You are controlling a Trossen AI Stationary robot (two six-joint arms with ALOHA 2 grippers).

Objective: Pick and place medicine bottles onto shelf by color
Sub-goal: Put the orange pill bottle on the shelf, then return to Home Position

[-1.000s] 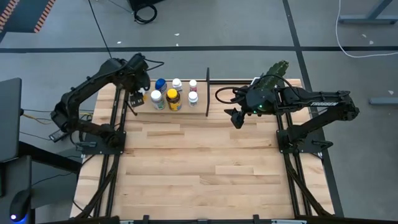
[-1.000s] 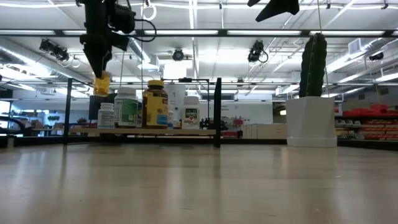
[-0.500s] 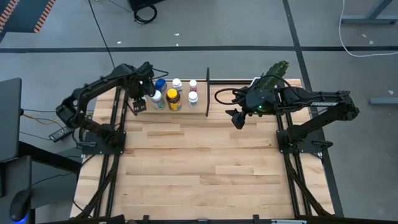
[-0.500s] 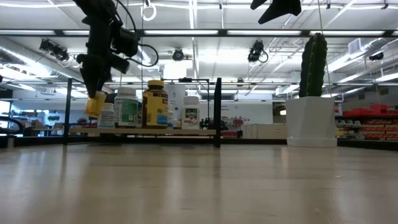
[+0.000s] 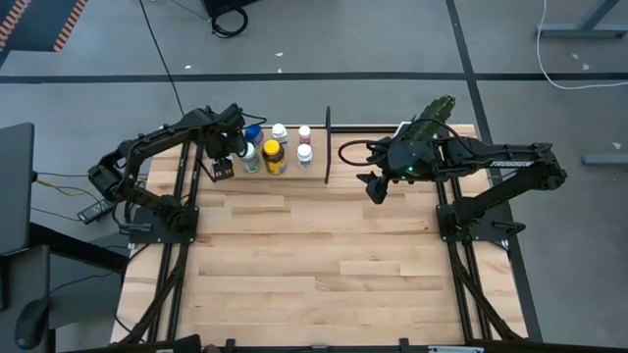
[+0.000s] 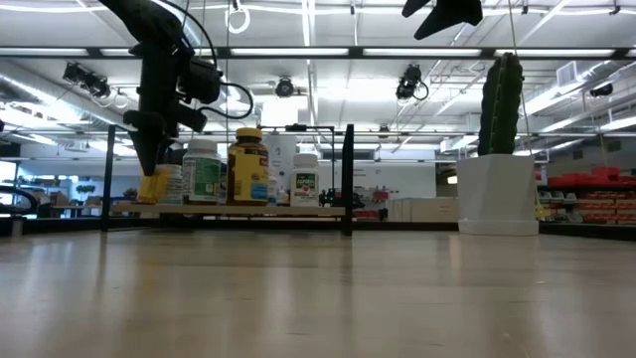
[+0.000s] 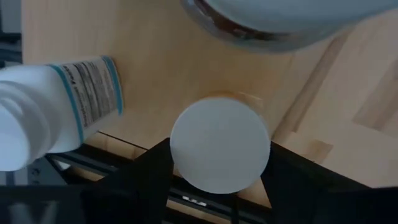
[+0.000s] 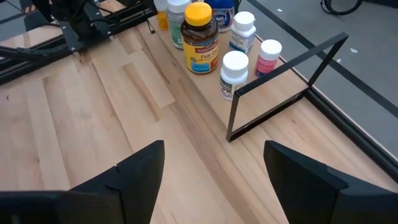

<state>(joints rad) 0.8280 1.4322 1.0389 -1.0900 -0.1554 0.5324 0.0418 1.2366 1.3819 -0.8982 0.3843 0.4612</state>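
Now, you brought the left gripper (image 6: 151, 179) down from above the rods to the light-wood shelf (image 6: 238, 210)'s left end, its fingers clamped on the small orange white-capped bottle (image 6: 153, 186), so release came next. To the right stood the yellow-lidded amber bottle (image 6: 247, 165) and white bottles. The right gripper (image 5: 372, 186) hung wide, empty.

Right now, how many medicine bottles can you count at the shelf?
7, maybe more hidden behind the arm. On the shelf: yellow-lidded amber bottle, white bottle, blue bottle, two white-capped ones, pink-labelled one. The left gripper holds the small orange bottle at the shelf's end.
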